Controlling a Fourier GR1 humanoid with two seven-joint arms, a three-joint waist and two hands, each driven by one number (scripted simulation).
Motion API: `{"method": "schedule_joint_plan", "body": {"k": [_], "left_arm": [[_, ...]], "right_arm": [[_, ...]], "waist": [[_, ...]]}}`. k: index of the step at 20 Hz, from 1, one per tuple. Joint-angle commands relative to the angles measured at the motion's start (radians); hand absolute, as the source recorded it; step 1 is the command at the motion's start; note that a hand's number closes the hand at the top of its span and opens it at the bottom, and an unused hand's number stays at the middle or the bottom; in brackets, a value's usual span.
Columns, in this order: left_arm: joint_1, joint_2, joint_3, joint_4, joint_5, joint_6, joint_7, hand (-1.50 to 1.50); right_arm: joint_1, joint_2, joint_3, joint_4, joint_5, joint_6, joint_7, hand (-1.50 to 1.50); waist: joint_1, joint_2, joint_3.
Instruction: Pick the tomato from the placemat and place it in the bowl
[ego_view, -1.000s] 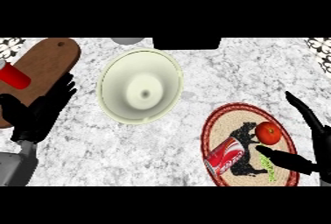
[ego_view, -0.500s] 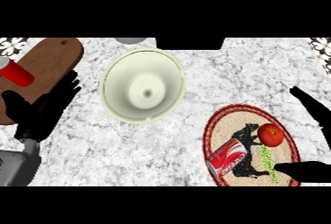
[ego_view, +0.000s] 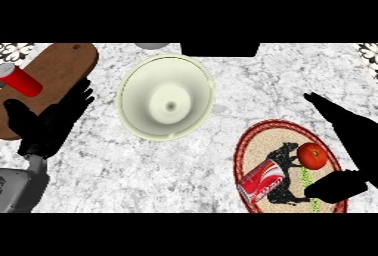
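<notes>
The right hand (ego_view: 347, 150) has been brought closer around the tomato (ego_view: 312, 155) than a second ago; fingers are extended on its far side, the thumb below it, nothing yet grasped. The tomato lies between them on the placemat (ego_view: 255, 145), beside a can (ego_view: 262, 181). The bowl (ego_view: 167, 103) stands well to the left. The left hand (ego_view: 48, 122) rests open at the left edge.

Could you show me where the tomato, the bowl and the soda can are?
tomato (ego_view: 313, 155), head view, on the middle of its red skin.
bowl (ego_view: 140, 85), head view, on its pale inner wall, left side.
soda can (ego_view: 262, 178), head view, on its red side.
</notes>
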Motion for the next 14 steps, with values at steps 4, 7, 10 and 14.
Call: {"method": "schedule_joint_plan", "body": {"k": [4,7,10,14], "left_arm": [[-0.015,-0.021,0.017,-0.060,-0.011,0.013,0.082,0.00],[-0.029,-0.033,0.041,-0.014,-0.034,-0.002,0.068,0.00],[-0.004,-0.018,0.077,0.000,-0.024,-0.052,0.022,0.00],[-0.017,-0.062,0.052,0.054,-0.080,-0.046,-0.024,0.00]], "right_arm": [[-0.107,0.043,0.032,0.088,-0.012,0.150,0.156,-1.50],[-0.072,0.053,0.019,0.056,-0.002,0.165,0.150,-1.50],[-0.059,0.055,0.018,0.073,-0.009,0.191,0.147,-1.50],[-0.079,0.057,0.011,0.073,-0.016,0.225,0.194,-1.50]], "waist": [[-0.004,-0.002,0.002],[-0.012,-0.002,0.002],[-0.012,-0.001,0.002],[-0.016,-0.001,0.001]]}}
